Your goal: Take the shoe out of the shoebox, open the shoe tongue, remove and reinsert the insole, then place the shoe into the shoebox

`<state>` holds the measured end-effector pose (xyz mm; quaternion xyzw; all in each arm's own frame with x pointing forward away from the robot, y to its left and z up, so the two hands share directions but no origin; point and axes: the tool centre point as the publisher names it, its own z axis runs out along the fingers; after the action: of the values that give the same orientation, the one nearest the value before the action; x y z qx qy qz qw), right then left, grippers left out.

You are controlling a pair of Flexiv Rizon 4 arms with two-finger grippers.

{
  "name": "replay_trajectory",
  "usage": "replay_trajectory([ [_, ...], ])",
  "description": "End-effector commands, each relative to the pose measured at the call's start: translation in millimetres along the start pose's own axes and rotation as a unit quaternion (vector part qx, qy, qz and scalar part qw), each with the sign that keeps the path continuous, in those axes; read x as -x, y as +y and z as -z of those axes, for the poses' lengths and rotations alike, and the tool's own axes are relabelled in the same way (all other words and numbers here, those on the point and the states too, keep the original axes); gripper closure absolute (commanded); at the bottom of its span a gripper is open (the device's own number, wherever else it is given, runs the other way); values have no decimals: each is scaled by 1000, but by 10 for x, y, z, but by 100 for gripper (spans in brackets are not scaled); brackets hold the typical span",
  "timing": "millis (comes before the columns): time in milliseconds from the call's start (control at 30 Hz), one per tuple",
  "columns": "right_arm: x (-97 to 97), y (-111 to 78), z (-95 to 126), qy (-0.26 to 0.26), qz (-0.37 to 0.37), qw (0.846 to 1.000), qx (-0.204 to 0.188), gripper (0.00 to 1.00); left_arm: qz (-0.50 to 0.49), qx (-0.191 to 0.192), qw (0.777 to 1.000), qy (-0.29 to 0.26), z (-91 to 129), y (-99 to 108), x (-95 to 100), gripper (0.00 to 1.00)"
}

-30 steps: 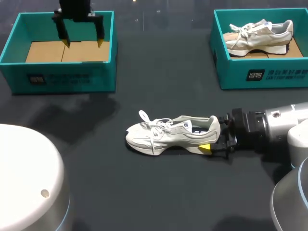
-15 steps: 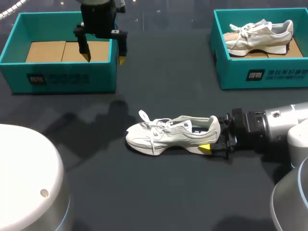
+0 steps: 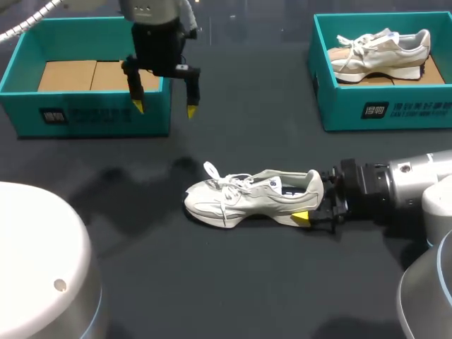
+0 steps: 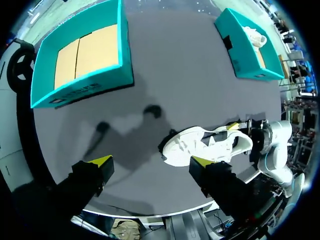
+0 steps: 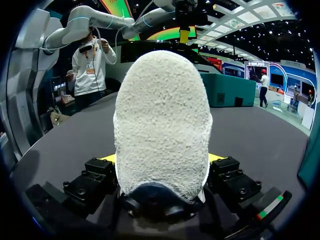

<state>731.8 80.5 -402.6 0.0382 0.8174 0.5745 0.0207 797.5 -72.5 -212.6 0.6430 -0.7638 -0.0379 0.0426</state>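
left gripper [image 3: 164, 108]: black, 2 yellow tips | right arm [image 3: 417, 185]: silver-white, black wrist collar

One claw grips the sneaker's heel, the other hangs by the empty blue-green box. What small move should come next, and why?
Probably bring the left gripper down to the shoe, at its laces. The right gripper is shut on the heel, steadying it, the tongue looks unopened, and the left fingers are open and empty beside the box.
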Motion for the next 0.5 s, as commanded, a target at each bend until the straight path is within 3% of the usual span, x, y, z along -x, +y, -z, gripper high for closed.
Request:
replay_trajectory([
  [33,-6,0,-9,0,0,1000,-2,100,-25,-7,1000,-16,-174,190,-444,0],
  [200,-6,0,-9,0,0,1000,-2,100,-56,6,998,-4,-235,463,-743,0],
  [300,-6,0,-9,0,0,1000,-2,100,-43,23,999,3,-236,505,-928,0],
  [500,-6,0,-9,0,0,1000,-2,100,-43,23,999,3,-236,505,-928,0],
])
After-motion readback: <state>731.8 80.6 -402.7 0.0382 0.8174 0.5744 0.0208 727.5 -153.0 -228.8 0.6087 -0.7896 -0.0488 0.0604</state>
